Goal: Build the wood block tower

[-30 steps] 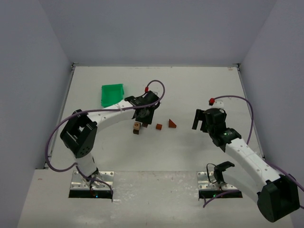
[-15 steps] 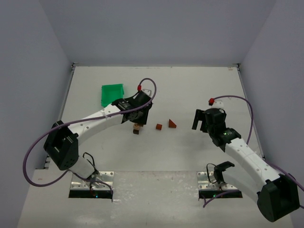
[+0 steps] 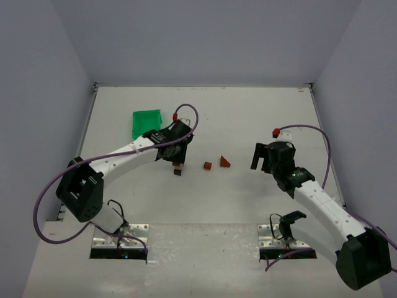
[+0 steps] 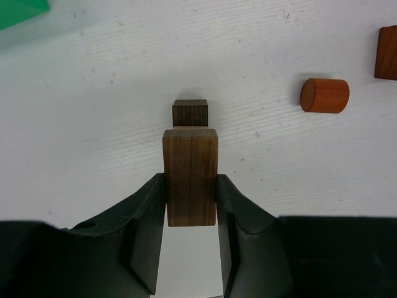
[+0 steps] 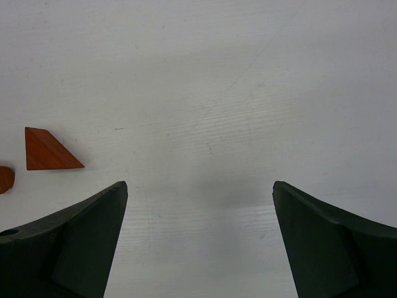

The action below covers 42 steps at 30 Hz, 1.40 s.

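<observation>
The white table (image 3: pixel 248 112) is shut in by grey walls (image 3: pixel 49 93) on the left, top and right of the overhead view. Bare surface spreads across the upper middle and right of that frame. More of it lies between the pieces and the right gripper (image 5: pixel 198 186), which sits right of centre with its fingers (image 5: pixel 80 242) spread wide and nothing between them. A green plastic bin (image 3: pixel 147 123) lies in the upper left, near the left arm's wrist.

The tower's pieces sit just left of centre in the overhead view. In the left wrist view the left gripper (image 4: pixel 190 208) pinches a dark brown wooden bar (image 4: pixel 190 167) by its long sides, low in the middle of the frame. A smaller dark wooden cube (image 4: pixel 190 112) rests on the table directly above the bar. The bar's far end meets the cube's near edge in the frame, but I cannot tell whether they touch. A reddish-brown wooden cylinder (image 4: pixel 325 95) lies on its side at the upper right, well apart from the cube. In the right wrist view a reddish-brown triangular wedge (image 5: pixel 49 150) lies flat at the left.

A reddish-brown sliver (image 4: pixel 388 53) is cut off by the right edge of the left wrist view, so its shape cannot be told. Only a corner of the bin shows at that view's upper left. From overhead, the gripper covers most of the bar.
</observation>
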{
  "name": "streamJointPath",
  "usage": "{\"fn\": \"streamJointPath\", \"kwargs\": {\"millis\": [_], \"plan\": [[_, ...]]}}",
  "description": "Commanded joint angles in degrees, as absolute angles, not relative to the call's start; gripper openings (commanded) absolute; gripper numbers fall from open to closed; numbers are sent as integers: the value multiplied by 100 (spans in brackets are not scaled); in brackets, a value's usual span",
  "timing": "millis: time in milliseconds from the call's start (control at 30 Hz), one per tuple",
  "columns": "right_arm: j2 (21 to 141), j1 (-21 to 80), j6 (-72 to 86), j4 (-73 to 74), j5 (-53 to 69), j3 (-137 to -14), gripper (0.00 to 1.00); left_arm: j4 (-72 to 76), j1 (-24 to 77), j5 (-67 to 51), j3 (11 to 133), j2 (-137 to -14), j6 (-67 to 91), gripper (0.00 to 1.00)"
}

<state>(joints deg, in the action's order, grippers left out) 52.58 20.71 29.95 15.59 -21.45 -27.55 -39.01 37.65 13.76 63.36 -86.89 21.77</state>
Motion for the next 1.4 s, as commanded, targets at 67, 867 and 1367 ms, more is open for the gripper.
{"fn": "streamJointPath", "kwargs": {"millis": [67,867,1367], "plan": [[5273,2039,3006,1459,-2328,-2944,99,-3616,3677,1346,6256,-8577,2051,0],[5238,2041,2963,1466,-2563,-2920,99,-3543,3647,1320,6275,-8940,2044,3],[5168,2048,2962,1477,-2610,-2900,99,-3577,3656,1354,6328,-9064,2054,6]]}}
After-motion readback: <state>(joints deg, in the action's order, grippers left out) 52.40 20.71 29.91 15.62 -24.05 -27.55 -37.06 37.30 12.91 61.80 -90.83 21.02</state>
